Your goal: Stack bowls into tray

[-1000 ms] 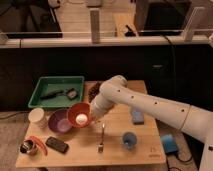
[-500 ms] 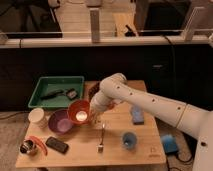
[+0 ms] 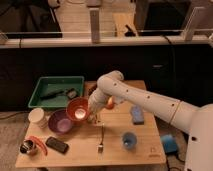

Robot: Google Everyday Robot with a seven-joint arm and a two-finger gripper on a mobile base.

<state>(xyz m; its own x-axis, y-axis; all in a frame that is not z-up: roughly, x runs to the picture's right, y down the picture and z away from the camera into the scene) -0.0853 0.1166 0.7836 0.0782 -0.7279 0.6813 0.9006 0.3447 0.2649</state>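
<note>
Red-orange glossy round bowl [image 3: 77, 109] about as high as in earlier frame, tilting above purple round bowl [image 3: 61, 121]; claw [image 3: 90, 107] clamping its rim. Next: setting down into purple round bowl.

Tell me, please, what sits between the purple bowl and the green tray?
In the camera view, the red-orange bowl sits between the purple bowl and the green tray. The gripper is at its right rim.
</note>
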